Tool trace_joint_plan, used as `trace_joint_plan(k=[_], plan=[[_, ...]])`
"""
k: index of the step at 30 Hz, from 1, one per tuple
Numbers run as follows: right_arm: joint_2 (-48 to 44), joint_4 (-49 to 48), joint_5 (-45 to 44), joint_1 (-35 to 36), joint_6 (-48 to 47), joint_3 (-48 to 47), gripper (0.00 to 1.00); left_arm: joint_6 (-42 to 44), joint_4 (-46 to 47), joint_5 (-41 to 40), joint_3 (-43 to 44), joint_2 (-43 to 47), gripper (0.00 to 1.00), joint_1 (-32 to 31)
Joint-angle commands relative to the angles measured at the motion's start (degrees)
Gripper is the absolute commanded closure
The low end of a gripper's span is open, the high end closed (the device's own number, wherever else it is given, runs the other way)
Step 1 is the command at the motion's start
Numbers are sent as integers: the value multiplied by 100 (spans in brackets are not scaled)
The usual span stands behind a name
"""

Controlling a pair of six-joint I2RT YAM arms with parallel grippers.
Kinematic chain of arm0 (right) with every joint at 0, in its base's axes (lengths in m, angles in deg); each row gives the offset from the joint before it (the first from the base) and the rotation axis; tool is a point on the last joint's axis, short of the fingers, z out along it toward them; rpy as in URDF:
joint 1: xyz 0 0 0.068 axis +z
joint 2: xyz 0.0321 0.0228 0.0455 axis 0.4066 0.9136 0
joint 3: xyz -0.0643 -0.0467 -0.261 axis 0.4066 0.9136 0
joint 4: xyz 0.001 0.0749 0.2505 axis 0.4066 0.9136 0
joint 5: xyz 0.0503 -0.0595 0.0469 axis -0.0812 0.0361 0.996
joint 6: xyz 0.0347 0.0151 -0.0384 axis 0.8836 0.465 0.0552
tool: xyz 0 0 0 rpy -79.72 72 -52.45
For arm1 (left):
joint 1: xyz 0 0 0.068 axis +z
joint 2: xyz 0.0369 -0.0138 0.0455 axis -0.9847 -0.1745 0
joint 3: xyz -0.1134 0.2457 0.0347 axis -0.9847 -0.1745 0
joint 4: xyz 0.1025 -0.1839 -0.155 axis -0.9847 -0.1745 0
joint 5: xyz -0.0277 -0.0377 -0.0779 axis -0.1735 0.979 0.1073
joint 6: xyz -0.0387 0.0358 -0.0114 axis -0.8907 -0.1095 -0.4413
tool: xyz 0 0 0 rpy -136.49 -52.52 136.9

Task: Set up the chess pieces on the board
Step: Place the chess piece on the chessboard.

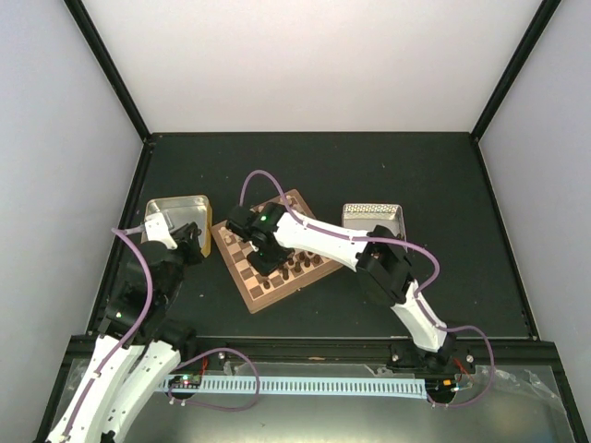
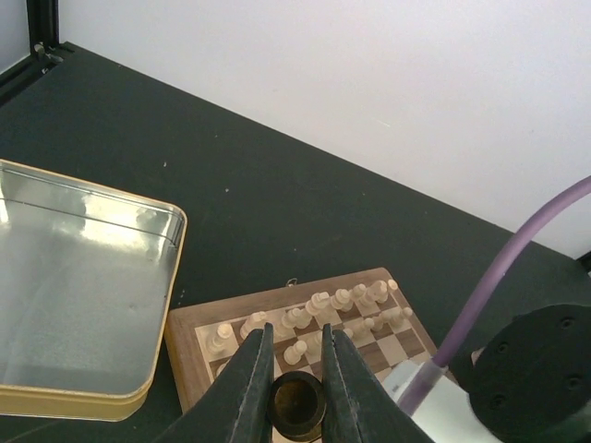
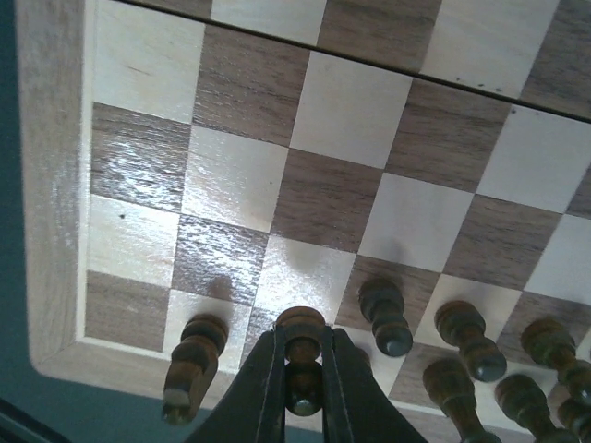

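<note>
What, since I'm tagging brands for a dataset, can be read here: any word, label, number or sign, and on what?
No readable text in any view.
The board, the gold-sided tin and the silver tin show no lettering.
The small circuit card low in the top view is too small to read.

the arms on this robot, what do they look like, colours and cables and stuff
Both the left arm and right arm have white shells with black joints. A purple cable loops along each, and a small green light glows near the right wrist. The fingers are black, slim and tapered.
</note>
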Motion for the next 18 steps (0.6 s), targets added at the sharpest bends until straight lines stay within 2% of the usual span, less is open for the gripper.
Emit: trace_joint_plan(k=[1,8,18], plan=[[194,47,-24,16,-120,-214,94,90,-99,-96,248,89,98,32],[403,77,-12,18,-146,-293,93,129,-116,-111,279,95,98,32],[404,77,33,19,-193,-367,80,184,-132,-118,291,89,98,32]])
